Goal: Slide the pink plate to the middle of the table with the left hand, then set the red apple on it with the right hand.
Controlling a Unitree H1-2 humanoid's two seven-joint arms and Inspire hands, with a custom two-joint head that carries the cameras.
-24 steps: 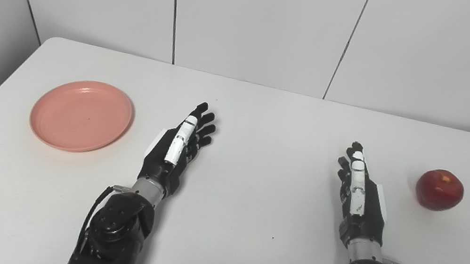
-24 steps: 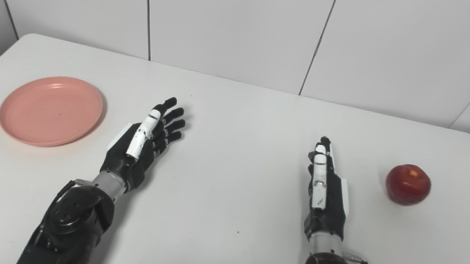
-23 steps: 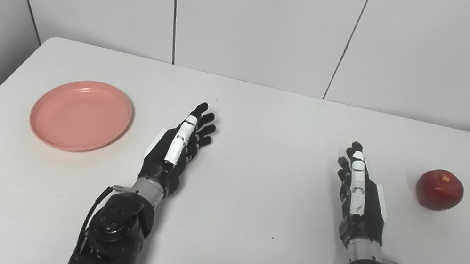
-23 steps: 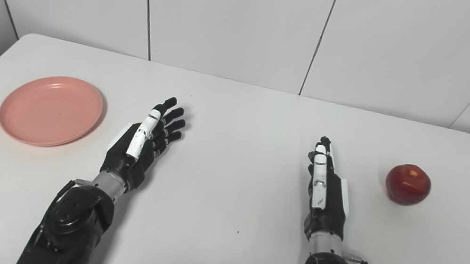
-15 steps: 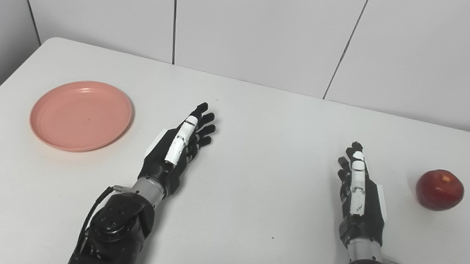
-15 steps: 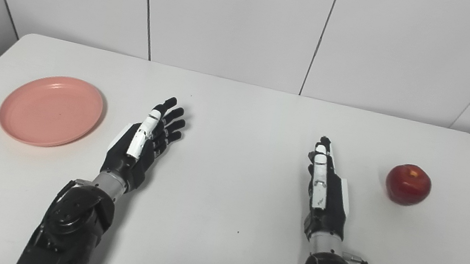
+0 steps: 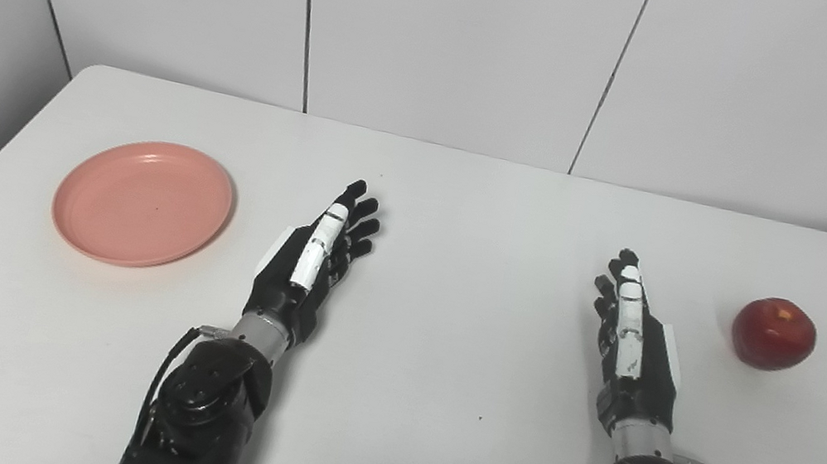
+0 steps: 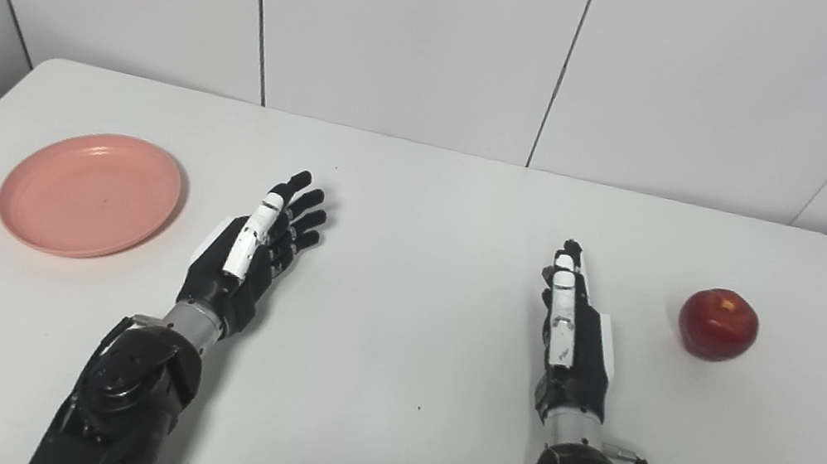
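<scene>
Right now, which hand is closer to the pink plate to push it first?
The left hand. It lies open just beside the pink plate, while the right hand rests over by the red apple.

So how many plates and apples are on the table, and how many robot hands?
Pink plate: 1
Red apple: 1
Robot hands: 2, the left hand and the right hand, both open and holding nothing
Total: 4 things

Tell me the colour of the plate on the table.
Pink, a plain salmon shade; the plate shows best in the left eye view.
</scene>
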